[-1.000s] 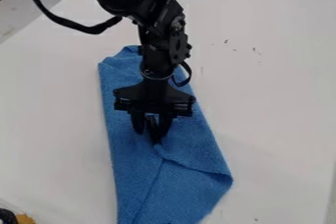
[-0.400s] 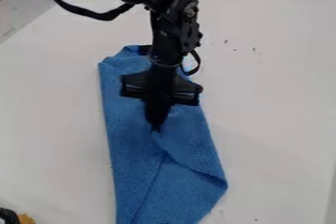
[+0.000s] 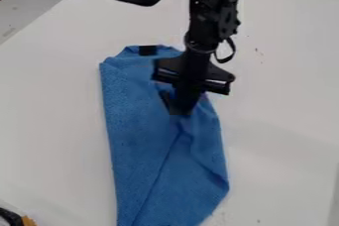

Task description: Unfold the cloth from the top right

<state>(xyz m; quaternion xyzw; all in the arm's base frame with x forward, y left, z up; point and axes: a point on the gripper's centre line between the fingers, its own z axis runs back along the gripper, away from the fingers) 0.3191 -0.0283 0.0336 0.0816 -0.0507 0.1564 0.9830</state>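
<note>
Hanging down from the top edge of the view, the robot arm (image 3: pixel 202 36) brings its gripper (image 3: pixel 179 113) onto the upper right part of the blue cloth (image 3: pixel 142 136). The jaws are drawn together at their tips, pinching a bit of the fabric. The cloth lies on the white counter (image 3: pixel 285 121), folded into a long, narrow shape that runs from beyond the arm down to the bottom edge of the view. From the gripped spot, a long crease slants down and to the left, while a shorter fold leads toward the bulging corner at the lower right. A small black patch (image 3: pixel 147 50) sits near the cloth's far end. A black and orange object (image 3: pixel 12 217) shows at the lower left corner.
</note>
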